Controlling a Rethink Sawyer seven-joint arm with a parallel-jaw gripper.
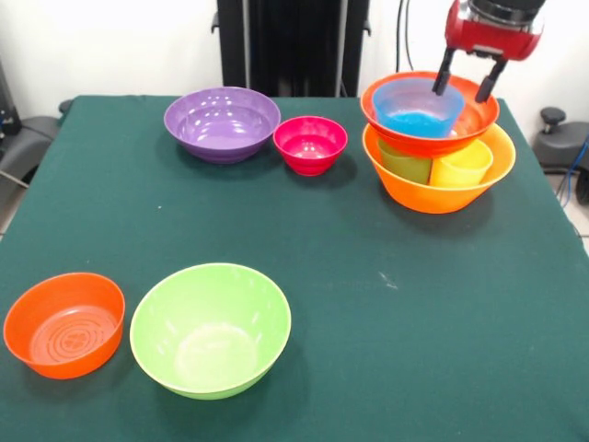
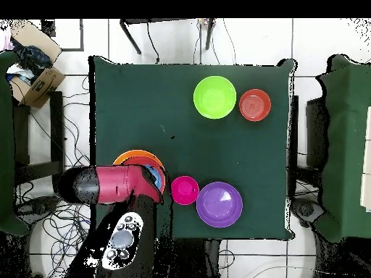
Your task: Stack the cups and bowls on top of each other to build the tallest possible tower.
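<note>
Lower left, small orange bowl and lime bowl sit loose. Upper right, the tower: front view shows cups inside; overhead the arm hides them. Tool spread above the blue bowl.

Tower: four layers, rest loose.
Big orange bowl holds green cup, yellow cup; red-orange bowl, blue bowl atop. Purple bowl, pink bowl, lime bowl, small orange bowl upright, separate.
</note>
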